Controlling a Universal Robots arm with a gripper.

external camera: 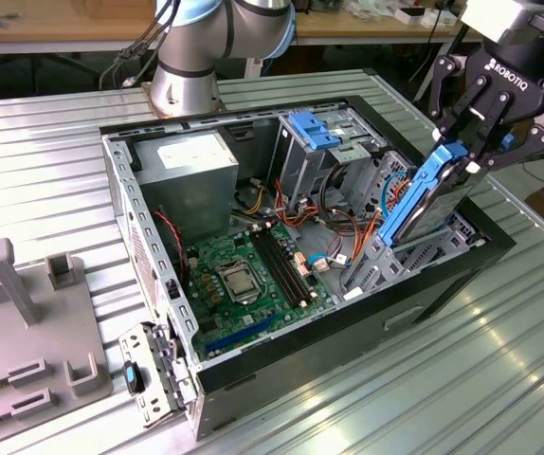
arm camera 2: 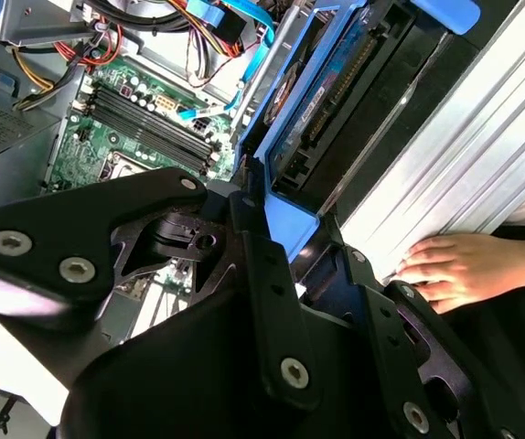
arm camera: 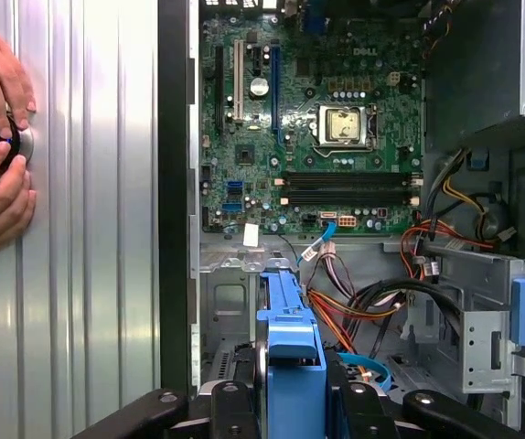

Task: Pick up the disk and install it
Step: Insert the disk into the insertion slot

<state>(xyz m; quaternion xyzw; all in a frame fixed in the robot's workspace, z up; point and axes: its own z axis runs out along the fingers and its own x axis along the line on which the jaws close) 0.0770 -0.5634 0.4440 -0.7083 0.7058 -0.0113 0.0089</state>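
Gripper (external camera: 468, 150) fingers pinch top end of disk (external camera: 422, 197). Disk tilted, lower end at drive bay inside computer case (external camera: 149, 237), exterior view's right.

Risks:
- blue rails likely jam on bay wall if tilt is off
- orange cables (external camera: 362, 226) just beside bay could snag

Motherboard (external camera: 244, 275) exposed nearby. Person's hand (arm camera 2: 459, 265) on table (external camera: 45, 171) beside case, possible collision hazard.

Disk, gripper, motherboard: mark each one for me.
disk (external camera: 420, 194), exterior view, on its blue carrier rail.
gripper (external camera: 465, 152), exterior view, midway between its fingers, shut on the disk's top end.
motherboard (arm camera: 299, 137), first wrist view, on its green board surface.
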